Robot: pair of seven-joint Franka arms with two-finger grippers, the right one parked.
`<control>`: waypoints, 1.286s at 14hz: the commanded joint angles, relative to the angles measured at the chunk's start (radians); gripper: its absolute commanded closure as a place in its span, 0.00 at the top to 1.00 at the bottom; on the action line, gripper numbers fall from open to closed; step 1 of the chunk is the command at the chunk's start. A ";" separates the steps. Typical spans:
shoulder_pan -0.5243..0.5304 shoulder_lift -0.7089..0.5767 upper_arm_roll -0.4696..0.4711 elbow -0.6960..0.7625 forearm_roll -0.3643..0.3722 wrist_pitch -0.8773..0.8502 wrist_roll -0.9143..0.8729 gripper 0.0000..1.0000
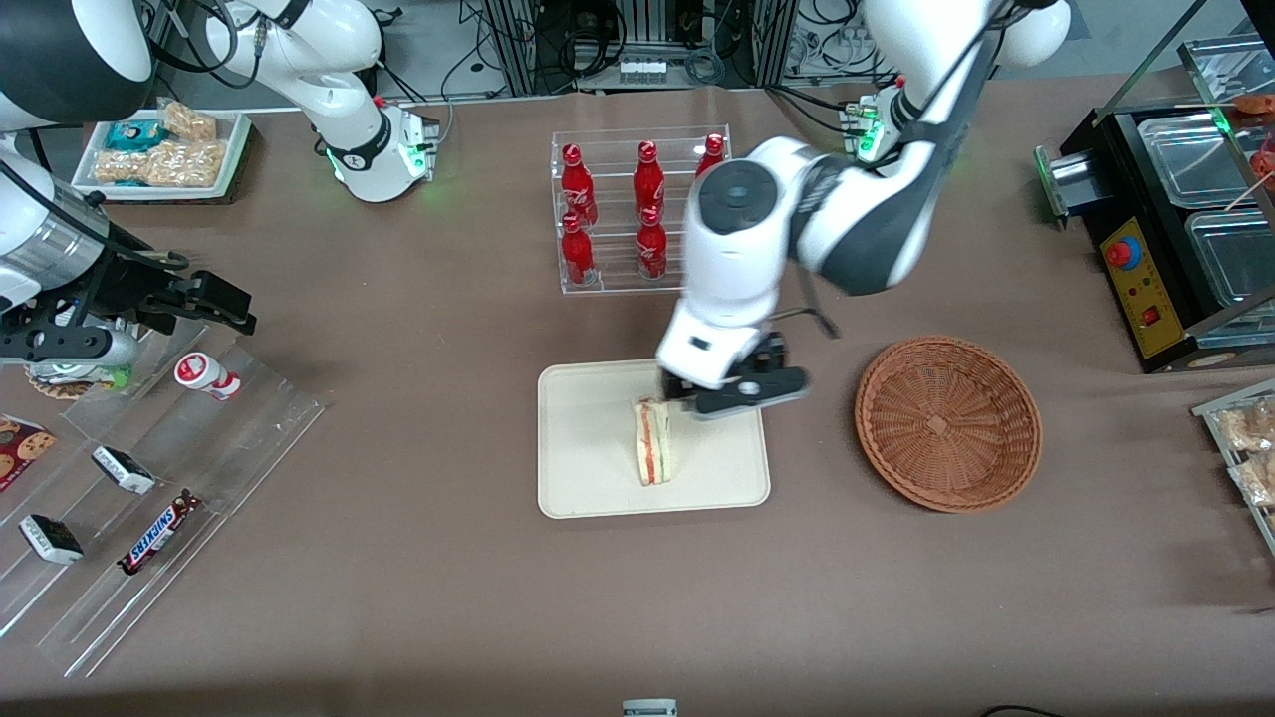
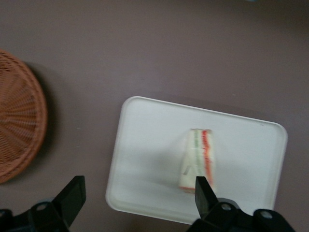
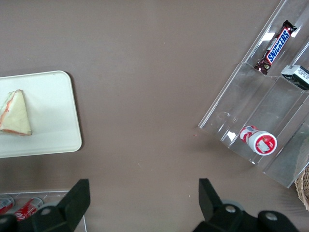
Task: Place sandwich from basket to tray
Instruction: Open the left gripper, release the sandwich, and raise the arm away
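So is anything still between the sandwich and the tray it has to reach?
Nothing: the sandwich already lies on the tray, and the basket beside it holds nothing. The gripper hangs open just above the sandwich.

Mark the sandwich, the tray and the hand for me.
sandwich (image 1: 652, 453), front view, striped cut edge.
tray (image 1: 588, 478), front view, bare floor.
hand (image 2: 140, 195), left wrist view, gap between open fingertips above the tray's edge.

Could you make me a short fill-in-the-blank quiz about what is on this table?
1. The sandwich lies on the ____.
2. The basket holds ____.
3. The gripper, above the tray, has its fingers ____.
4. The bottles in the clear rack are coloured ____.

Missing words: tray; nothing; open; red.
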 commanded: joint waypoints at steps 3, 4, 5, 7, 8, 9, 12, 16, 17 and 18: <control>0.178 -0.145 -0.010 -0.211 0.010 0.000 0.178 1.00; 0.220 -0.185 -0.011 -0.253 0.008 -0.002 0.240 1.00; 0.258 -0.224 -0.011 -0.296 0.007 -0.002 0.302 1.00; 0.338 -0.298 -0.011 -0.361 -0.015 -0.018 0.445 1.00; 0.379 -0.326 -0.011 -0.376 -0.030 -0.041 0.522 1.00; 0.416 -0.346 -0.011 -0.380 -0.039 -0.073 0.597 1.00; 0.490 -0.392 -0.011 -0.372 -0.044 -0.135 0.740 1.00; 0.580 -0.436 -0.014 -0.250 -0.139 -0.254 0.957 1.00; 0.581 -0.450 -0.011 -0.234 -0.136 -0.273 1.025 1.00; 0.581 -0.462 -0.008 -0.222 -0.131 -0.285 1.074 1.00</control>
